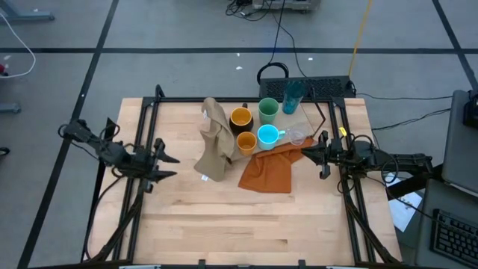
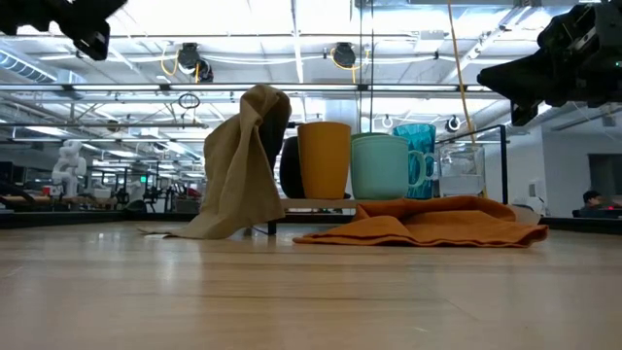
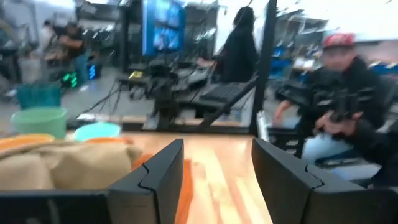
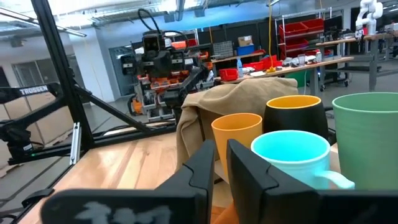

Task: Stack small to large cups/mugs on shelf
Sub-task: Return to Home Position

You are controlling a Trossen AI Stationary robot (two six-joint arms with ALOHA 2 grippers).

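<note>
The high view looks straight down on the whole desk (image 1: 224, 217) from well above, the left arm at the left, the right arm at the right. The low view sits at desk-top height, near, facing level across to the cups and the room behind. Each wrist view looks forward past its own hand toward the desk's middle. All four share the tan cloth (image 1: 215, 138) and the bright cyan mug (image 4: 292, 155).

You are working with two matte black jointed arms, each ending in a black two-fingered tool: left tool (image 1: 170, 166), right tool (image 1: 305, 153).
</note>
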